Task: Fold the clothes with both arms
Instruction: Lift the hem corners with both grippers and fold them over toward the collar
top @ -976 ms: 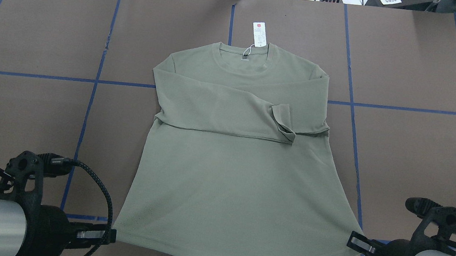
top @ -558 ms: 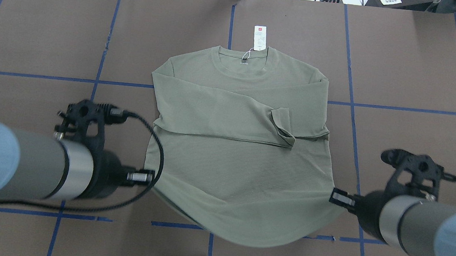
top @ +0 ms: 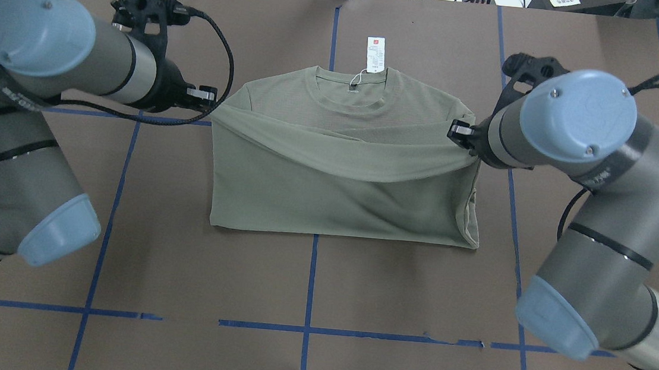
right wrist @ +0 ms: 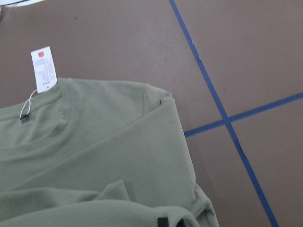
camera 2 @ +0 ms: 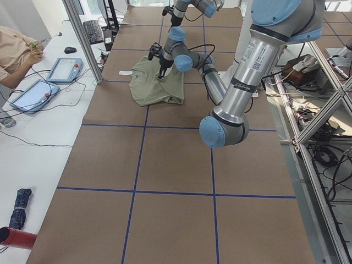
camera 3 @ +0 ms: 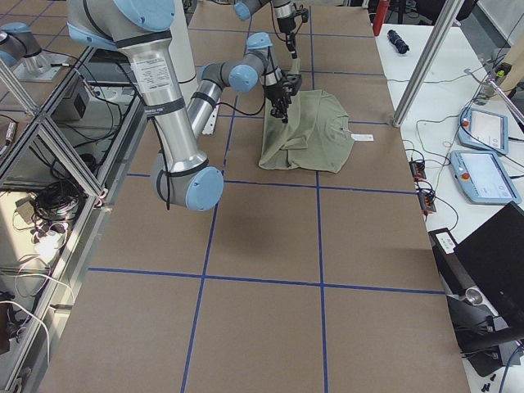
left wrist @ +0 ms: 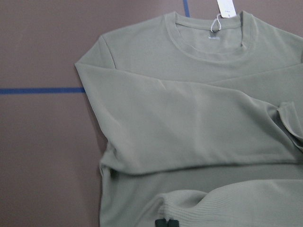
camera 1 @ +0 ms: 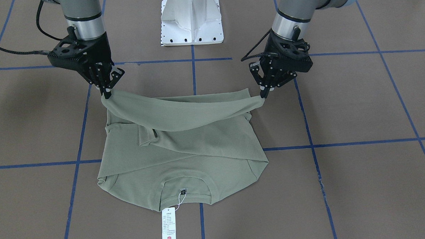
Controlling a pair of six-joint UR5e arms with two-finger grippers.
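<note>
At left gripper [top: 209,96]: clamped shut on one hem corner of shirt [top: 340,198], raised off the table [top: 62,245]. Probably held high so the hem clears the folded sleeves on its way to the collar [top: 350,88]. Between the grippers: hem slung in a shallow sag, taut enough to land straight. At right gripper [top: 458,129]: pinched closed on the other hem corner, at matching height. Shirt mid-table, astride the blue tape line [top: 310,279]. Sage green, fine rib, sleeves crossed over the chest. Lower half doubled up, clean fold along the near edge. White hang tag [top: 375,53] flat on the table beyond the neck.
</note>
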